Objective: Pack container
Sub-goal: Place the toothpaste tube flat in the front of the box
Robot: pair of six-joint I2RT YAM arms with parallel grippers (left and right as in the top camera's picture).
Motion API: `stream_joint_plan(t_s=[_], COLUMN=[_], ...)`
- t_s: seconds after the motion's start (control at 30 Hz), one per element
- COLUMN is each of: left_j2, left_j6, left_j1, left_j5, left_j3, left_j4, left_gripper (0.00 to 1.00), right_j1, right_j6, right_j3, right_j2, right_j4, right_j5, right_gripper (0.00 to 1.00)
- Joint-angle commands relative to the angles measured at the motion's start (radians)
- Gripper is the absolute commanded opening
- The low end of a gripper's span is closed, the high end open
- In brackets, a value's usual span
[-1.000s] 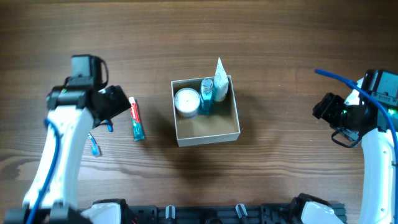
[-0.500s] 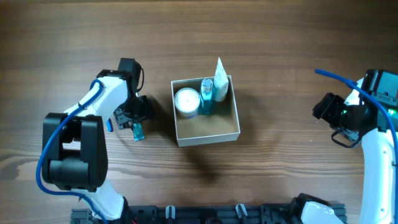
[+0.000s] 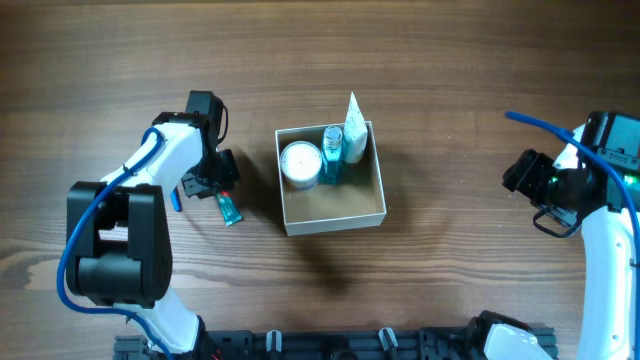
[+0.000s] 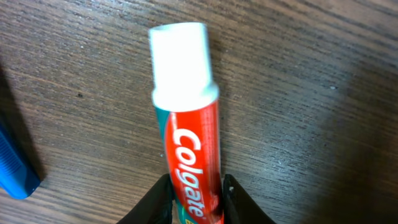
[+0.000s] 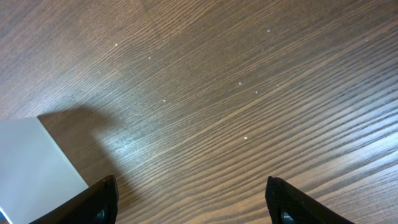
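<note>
1. Left hand (image 4: pixel 196 205) is closing on the toothpaste tube (image 4: pixel 186 124), pinching the printed body with the white cap end sticking well out. I can't tell whether the tube is resting on the table (image 3: pixel 450 80) or just off it.
2. Right hand (image 5: pixel 189 196) is hanging with its fingers spread wide, holding nothing, well apart from the container (image 3: pixel 333 205).
3. The container is sitting at mid-table, just right of the left hand.
4. Risk: the tube is soft and slick, and with so much of it overhanging it may swing or slide out of the pinch during the carry.
5. Risk: a low pass may catch the overhanging end on the container's near wall and shove the box.
6. Risk: the contents are crowding the far side, so a careless drop could topple the upright ones. The open floor is on the near side.
7. Risk: a blue item (image 3: pixel 176 200) is lying just beside the hand and could get dragged.
8. Count:
   - one container
   - inside it, one white jar (image 3: pixel 300 162), one blue bottle (image 3: pixel 331 150) and one white tube (image 3: pixel 354 125)
   - outside it, one toothpaste tube and two blue items
   - two hands
</note>
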Motion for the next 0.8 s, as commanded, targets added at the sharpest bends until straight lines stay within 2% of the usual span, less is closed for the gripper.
stream_joint_plan(t_s=[0.0,0.17,0.33,0.5,0.6,0.77], left_j2=[0.004,-0.023,-0.179,-0.484,-0.613,-0.654], left_j6=[0.005,0.005,0.019,0.139,0.317,0.771], left_j1=[0.005,0.005,0.001,-0.129,-0.314,-0.616], left_j5=[-0.006,-0.014,-0.029,-0.030,-0.025,-0.008], left_j3=[-0.007,-0.002,0.049,0.063,0.063,0.062], left_j4=[-0.013,-0.020,-0.064,-0.069,-0.063,-0.080], left_gripper=[0.24,0.04,0.04,0.04,0.04,0.04], right_j1=[-0.003,-0.003,-0.003,-0.003,-0.003,-0.003], right_j6=[-0.009,-0.009,-0.009,-0.008,-0.009,-0.009], right_j3=[-0.001,-0.001,-0.001,-0.001,-0.001,-0.001], right_j2=[0.001,0.001,0.001,0.001,0.001,0.001], right_j4=[0.002,0.002,0.002,0.003,0.006,0.005], right_j5=[-0.012,-0.012,-0.012,-0.012,-0.012,-0.012], right_gripper=[0.76,0.77,0.77,0.76,0.77,0.77])
